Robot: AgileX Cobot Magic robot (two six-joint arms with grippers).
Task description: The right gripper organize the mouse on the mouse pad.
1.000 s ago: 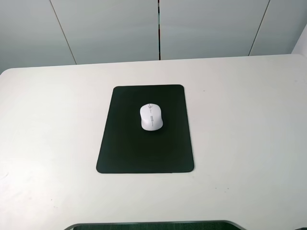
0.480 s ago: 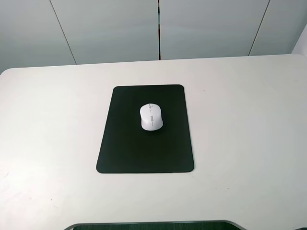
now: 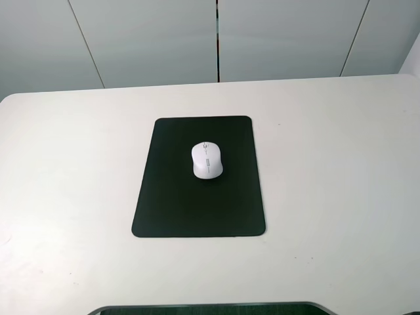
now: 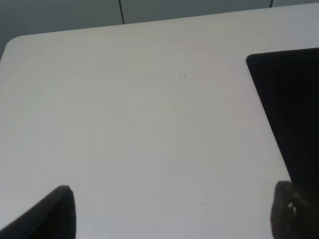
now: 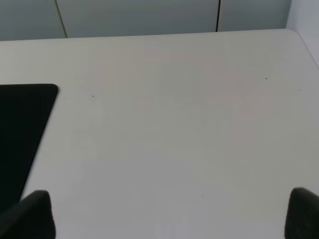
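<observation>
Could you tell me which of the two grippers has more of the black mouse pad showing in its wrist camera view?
The left gripper: the mouse pad fills a tall strip there, running past one of its fingers. The right gripper sees only a smaller corner wedge.

A pale, evenly lit table (image 3: 341, 170) filled the room's foreground, and directly behind its far edge stood a grey panelled wall (image 3: 151, 39) with thin seams.

Both the left tool (image 4: 169, 211) and right tool (image 5: 169, 214) hover with fingers spread wide.
</observation>
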